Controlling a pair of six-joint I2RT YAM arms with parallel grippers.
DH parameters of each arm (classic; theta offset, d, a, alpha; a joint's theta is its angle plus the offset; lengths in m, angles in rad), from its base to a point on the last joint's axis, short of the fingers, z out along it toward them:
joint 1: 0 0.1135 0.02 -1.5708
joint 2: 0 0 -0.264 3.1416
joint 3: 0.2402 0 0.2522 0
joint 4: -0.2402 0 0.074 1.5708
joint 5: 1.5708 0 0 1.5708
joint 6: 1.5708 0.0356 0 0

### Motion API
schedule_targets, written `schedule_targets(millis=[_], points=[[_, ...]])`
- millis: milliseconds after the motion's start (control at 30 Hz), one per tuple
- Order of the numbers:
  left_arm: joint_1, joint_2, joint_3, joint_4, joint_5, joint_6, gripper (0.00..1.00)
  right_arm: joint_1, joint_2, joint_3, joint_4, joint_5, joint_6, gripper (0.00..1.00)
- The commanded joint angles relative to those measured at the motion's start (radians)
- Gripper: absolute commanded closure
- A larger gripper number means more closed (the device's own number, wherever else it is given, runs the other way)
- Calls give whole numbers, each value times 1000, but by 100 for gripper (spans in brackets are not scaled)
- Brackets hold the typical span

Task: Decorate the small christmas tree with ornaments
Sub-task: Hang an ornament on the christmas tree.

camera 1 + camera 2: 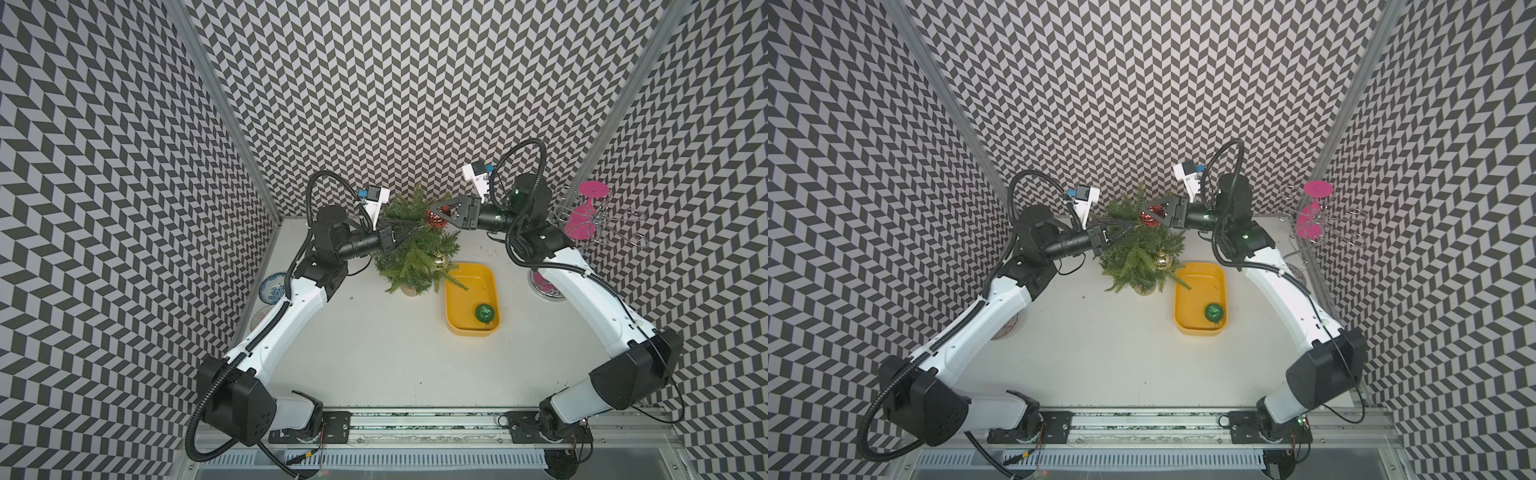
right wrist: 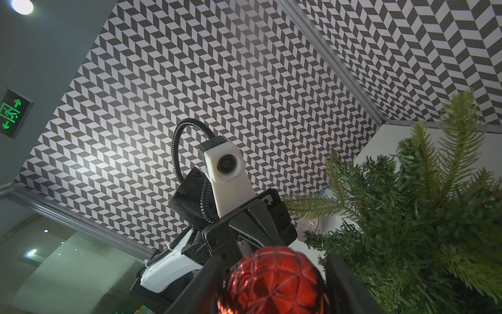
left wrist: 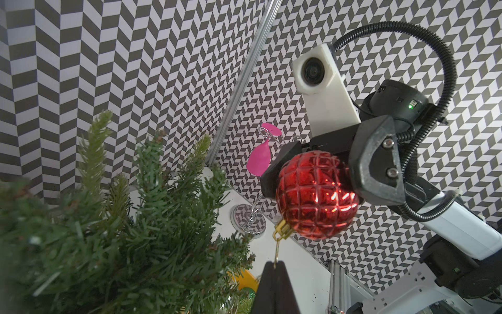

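The right claw (image 1: 434, 212) clenches the red ornament (image 3: 316, 195), the left claw (image 3: 275, 271) pinches shut on its gold hanger loop (image 3: 277, 248), and the small christmas tree (image 3: 130, 217) stands just beside them, towards the left arm.

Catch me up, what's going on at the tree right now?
The right gripper holds the red bauble beside the top of the small christmas tree, jaws closed on it. The left gripper pinches that bauble's gold hanging loop, apparently readying it to go over a branch. The gold bauble already hangs on the tree; the green bauble lies in the yellow tray.
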Motion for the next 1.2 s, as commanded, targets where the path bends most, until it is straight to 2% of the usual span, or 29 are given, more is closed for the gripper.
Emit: schedule_targets(millis=[0,1167], points=[[12,11,33,7,-7,-16,98,-16,17,7,58,30,3,41],[11,64,76,46,1,-56,96,-59,15,-38,139,45,56,42]])
